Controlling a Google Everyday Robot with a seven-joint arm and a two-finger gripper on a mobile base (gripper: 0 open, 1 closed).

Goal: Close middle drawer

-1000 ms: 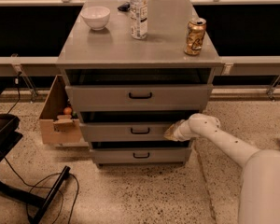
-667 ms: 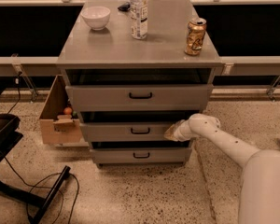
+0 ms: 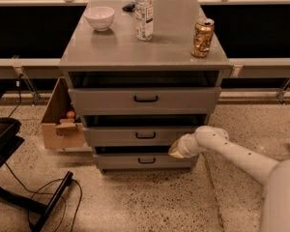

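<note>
Camera view: middle drawer (image 3: 135, 137) front just left of claw (image 3: 176, 151), grip state indiscernible.

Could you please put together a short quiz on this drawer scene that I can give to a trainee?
1. True or false: the gripper is at the right end of the middle drawer front.
2. Which item stands near the right edge of the cabinet top? A) a can B) a kettle C) a plate
3. Fill in: as the camera sees it, the cardboard box stands on the floor to the ___ of the cabinet.

Key: 1 true; 2 A; 3 left.
</note>
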